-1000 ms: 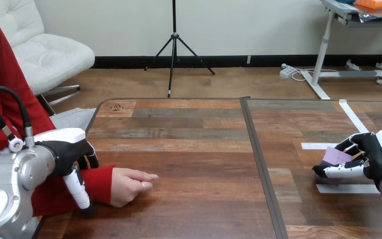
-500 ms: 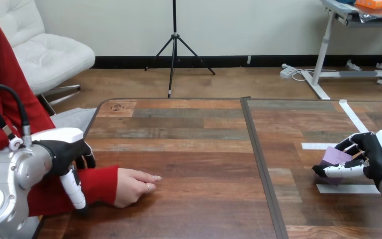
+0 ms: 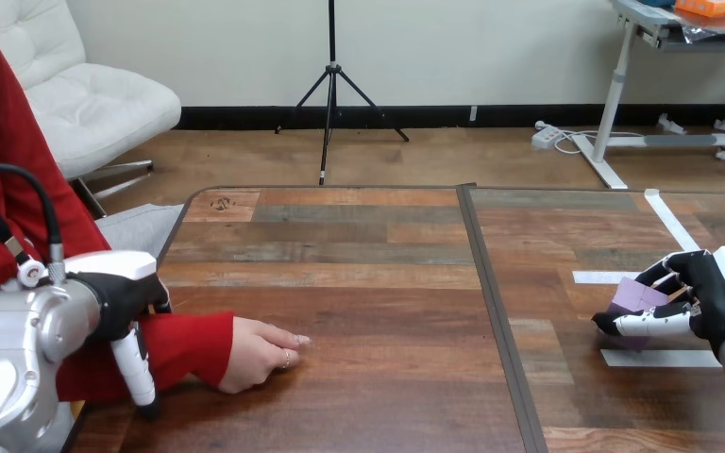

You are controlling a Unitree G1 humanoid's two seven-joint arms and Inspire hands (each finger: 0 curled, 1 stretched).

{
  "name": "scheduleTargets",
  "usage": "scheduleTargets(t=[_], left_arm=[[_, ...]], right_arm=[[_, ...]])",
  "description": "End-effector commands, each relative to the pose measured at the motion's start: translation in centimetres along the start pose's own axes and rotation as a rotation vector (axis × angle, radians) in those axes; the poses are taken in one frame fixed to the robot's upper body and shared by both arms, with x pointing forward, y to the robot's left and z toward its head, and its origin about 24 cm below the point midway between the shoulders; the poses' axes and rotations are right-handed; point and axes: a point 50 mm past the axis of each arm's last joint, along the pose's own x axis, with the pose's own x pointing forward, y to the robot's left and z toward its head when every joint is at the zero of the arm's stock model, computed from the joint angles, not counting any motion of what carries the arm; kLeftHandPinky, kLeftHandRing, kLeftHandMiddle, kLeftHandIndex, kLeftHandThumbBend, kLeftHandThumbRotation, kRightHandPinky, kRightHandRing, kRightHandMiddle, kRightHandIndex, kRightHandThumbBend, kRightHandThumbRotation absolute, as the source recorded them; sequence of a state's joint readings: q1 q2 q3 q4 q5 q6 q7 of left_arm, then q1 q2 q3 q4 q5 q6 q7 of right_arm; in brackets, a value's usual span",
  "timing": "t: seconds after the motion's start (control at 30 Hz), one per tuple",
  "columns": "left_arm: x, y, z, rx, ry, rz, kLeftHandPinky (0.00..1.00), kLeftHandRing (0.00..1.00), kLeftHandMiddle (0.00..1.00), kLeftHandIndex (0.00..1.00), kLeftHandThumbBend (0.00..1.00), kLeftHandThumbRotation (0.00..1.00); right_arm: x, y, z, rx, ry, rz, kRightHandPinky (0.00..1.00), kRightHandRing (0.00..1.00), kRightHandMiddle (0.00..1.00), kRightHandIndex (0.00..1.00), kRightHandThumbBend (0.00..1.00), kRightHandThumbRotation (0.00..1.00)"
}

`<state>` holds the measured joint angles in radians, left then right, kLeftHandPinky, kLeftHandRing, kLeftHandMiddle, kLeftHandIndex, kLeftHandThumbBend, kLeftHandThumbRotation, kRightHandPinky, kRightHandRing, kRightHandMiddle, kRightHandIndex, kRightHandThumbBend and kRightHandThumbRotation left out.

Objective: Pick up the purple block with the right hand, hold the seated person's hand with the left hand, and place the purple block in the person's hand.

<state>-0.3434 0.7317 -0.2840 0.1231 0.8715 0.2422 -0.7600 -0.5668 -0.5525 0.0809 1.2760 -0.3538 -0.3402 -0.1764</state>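
Clutching the purple block ready for handover, right robot hand sits curled; left robot hand beside person's sleeve, grip unclear.

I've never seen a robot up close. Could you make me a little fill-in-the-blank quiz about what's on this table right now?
1. The block held in the robot's right hand is ____ in colour.
2. The person's hand rests on the wooden ____.
3. The tape strips near the block are ____.

Missing words: purple; table; white.
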Motion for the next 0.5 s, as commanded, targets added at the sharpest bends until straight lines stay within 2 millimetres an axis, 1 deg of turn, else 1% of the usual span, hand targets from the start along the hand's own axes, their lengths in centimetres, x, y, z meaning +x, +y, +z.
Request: scheduleTargets(t=[0.0, 0.27, 0.37, 0.47], left_arm=[[-0.13, 2.39, 0.17, 0.042, 0.020, 0.076, 0.54, 0.69, 0.71, 0.68, 0.86, 0.00], [0.36, 2.30, 0.21, 0.042, 0.019, 0.054, 0.53, 0.68, 0.71, 0.69, 0.85, 0.00], [0.52, 2.30, 0.26, 0.039, 0.018, 0.041, 0.51, 0.67, 0.70, 0.68, 0.85, 0.00], [0.68, 2.30, 0.32, 0.036, 0.018, 0.026, 0.52, 0.68, 0.72, 0.69, 0.85, 0.00]], right_arm=[[1.36, -2.63, 3.49, 0.042, -0.121, -0.102, 0.41, 0.44, 0.48, 0.48, 0.81, 0.00], [1.36, -2.74, 3.53, 0.048, -0.126, -0.109, 0.41, 0.45, 0.49, 0.48, 0.81, 0.00], [1.36, -2.77, 3.55, 0.046, -0.127, -0.109, 0.42, 0.46, 0.49, 0.48, 0.81, 0.00], [1.38, -2.81, 3.57, 0.044, -0.127, -0.109, 0.42, 0.46, 0.50, 0.48, 0.81, 0.00]])
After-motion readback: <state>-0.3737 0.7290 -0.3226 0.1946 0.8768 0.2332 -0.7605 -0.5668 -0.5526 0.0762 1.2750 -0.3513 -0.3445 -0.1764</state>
